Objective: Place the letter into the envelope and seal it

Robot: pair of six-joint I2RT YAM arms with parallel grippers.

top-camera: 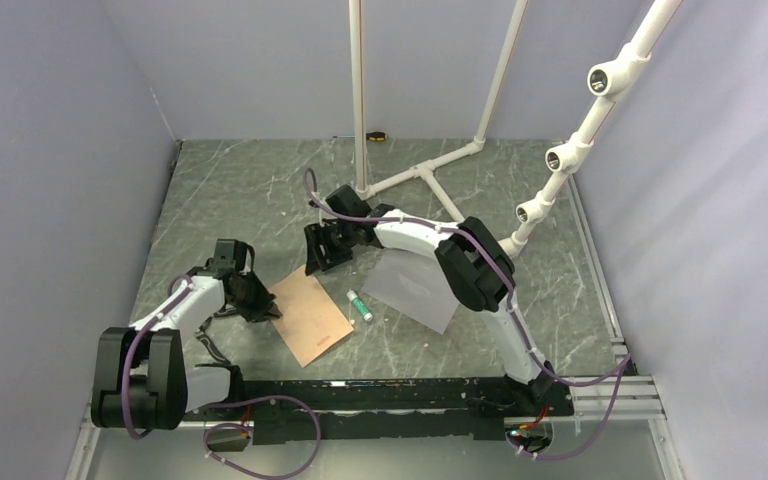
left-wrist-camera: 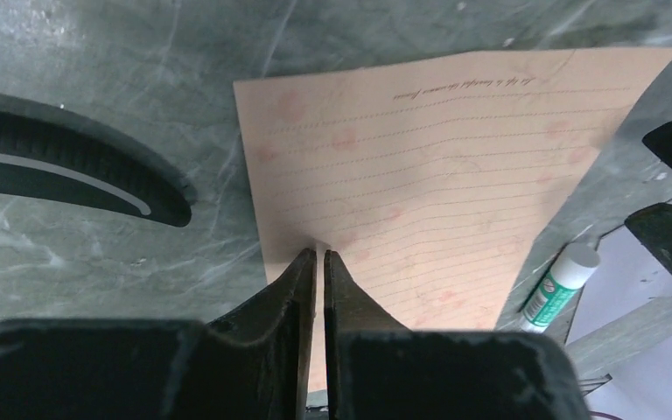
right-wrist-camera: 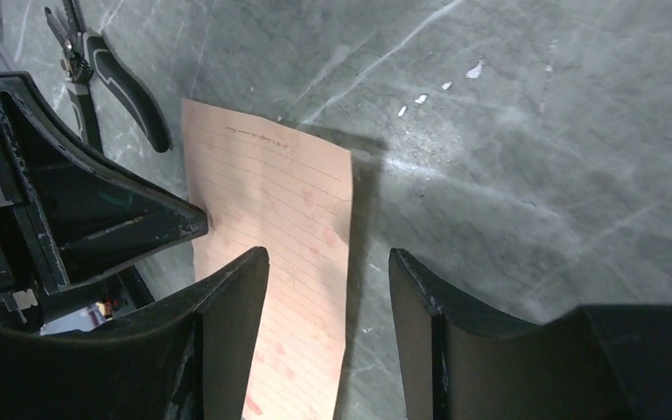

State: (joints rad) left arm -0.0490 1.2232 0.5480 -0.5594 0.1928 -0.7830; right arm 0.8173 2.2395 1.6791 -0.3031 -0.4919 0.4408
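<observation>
The letter (top-camera: 310, 318), a tan lined sheet, lies on the marbled table left of centre. My left gripper (top-camera: 265, 310) is shut on the sheet's left edge. In the left wrist view the letter (left-wrist-camera: 437, 166) runs between the nearly touching fingers of this gripper (left-wrist-camera: 319, 255). My right gripper (top-camera: 322, 255) hangs open above the sheet's far end. In the right wrist view the letter (right-wrist-camera: 271, 201) has its edge between the spread fingers of that gripper (right-wrist-camera: 328, 258). The envelope (top-camera: 415, 285) lies flat to the right, partly under the right arm.
A glue stick (top-camera: 360, 305) lies between letter and envelope, also seen in the left wrist view (left-wrist-camera: 560, 284). Black pliers (right-wrist-camera: 114, 79) rest on the table by the left arm. White pipe framing (top-camera: 360, 100) stands at the back. Grey walls close in left and right.
</observation>
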